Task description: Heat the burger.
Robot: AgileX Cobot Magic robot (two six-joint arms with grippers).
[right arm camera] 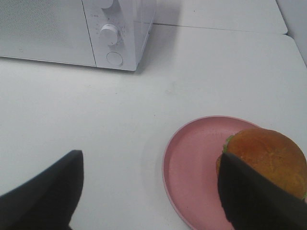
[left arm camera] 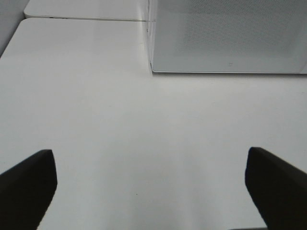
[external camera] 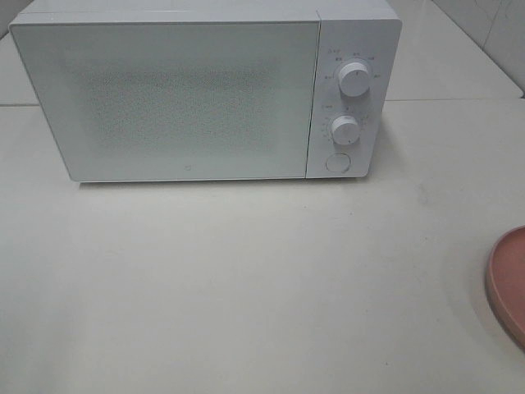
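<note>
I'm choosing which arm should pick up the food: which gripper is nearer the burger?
Right. The right gripper hangs open just above the burger on its pink plate. The open left gripper sees only bare table and the microwave.

only the fingers of the robot show, and only in the two wrist views. the left gripper (left arm camera: 152, 189) appears as two matte black fingers (left arm camera: 26, 184) in the lower left and lower right corners of its frame, each a blunt, rounded wedge with a smooth, plain surface. the right gripper (right arm camera: 151, 194) shows the same kind of black fingers (right arm camera: 45, 191), broad, tapering to a soft edge, at the lower corners. no cables, screws or markings can be made out.
</note>
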